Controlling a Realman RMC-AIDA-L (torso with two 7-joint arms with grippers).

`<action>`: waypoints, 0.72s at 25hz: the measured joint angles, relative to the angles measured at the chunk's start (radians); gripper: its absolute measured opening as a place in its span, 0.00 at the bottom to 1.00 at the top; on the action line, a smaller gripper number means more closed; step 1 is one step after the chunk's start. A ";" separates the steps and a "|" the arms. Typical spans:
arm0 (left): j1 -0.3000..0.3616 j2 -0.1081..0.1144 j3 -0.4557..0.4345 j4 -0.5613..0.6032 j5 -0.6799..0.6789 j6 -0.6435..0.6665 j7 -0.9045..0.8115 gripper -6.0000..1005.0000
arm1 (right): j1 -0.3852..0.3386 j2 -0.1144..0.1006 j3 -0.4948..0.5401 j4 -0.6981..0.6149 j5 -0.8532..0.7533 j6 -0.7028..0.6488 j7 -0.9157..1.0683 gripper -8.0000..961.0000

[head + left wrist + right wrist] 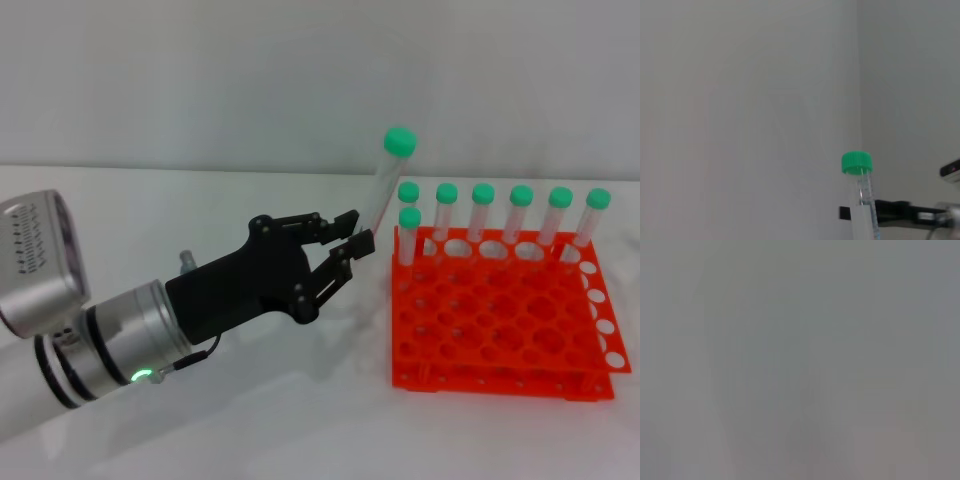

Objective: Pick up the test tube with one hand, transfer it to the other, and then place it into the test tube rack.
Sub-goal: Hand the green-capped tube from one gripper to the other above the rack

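Head view: orange rack [505, 320] on white table [250, 420], seven green-capped tubes [520, 215] standing in its far holes, six along back row, one in next row at left corner. Left gripper [350, 240], fingers clamped on test tube [385, 185], holds it tilted, cap up, just beside rack's left corner. Right gripper seen only in left wrist view.

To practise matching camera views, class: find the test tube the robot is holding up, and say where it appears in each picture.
Head view: the test tube stands nearly upright, pinched low down by the left gripper, just left of the orange rack.
Left wrist view: the tube rises from the lower edge against a plain wall.
Right wrist view: not in it; only grey blur.
Shared landmark: its green cap.
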 joint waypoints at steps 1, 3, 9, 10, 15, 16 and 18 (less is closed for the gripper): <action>-0.003 0.000 0.000 0.004 -0.003 -0.005 0.007 0.19 | 0.000 -0.011 0.000 -0.001 -0.040 -0.035 0.029 0.80; -0.006 0.000 -0.002 0.029 -0.024 -0.014 0.047 0.19 | 0.007 -0.035 0.002 -0.005 -0.126 -0.115 0.093 0.80; 0.004 -0.005 -0.003 0.117 -0.086 -0.036 0.179 0.19 | 0.045 -0.040 0.003 -0.010 -0.230 -0.240 0.144 0.80; 0.006 -0.005 -0.003 0.133 -0.095 -0.041 0.194 0.19 | 0.055 -0.035 0.001 -0.010 -0.239 -0.243 0.144 0.80; 0.011 -0.009 -0.005 0.205 -0.114 -0.099 0.258 0.19 | 0.097 -0.007 -0.001 -0.011 -0.281 -0.242 0.145 0.80; 0.011 -0.009 -0.006 0.212 -0.114 -0.111 0.261 0.19 | 0.102 -0.003 -0.001 -0.012 -0.285 -0.240 0.145 0.80; 0.011 -0.010 -0.010 0.228 -0.114 -0.137 0.270 0.19 | 0.114 0.008 0.000 -0.012 -0.293 -0.232 0.145 0.80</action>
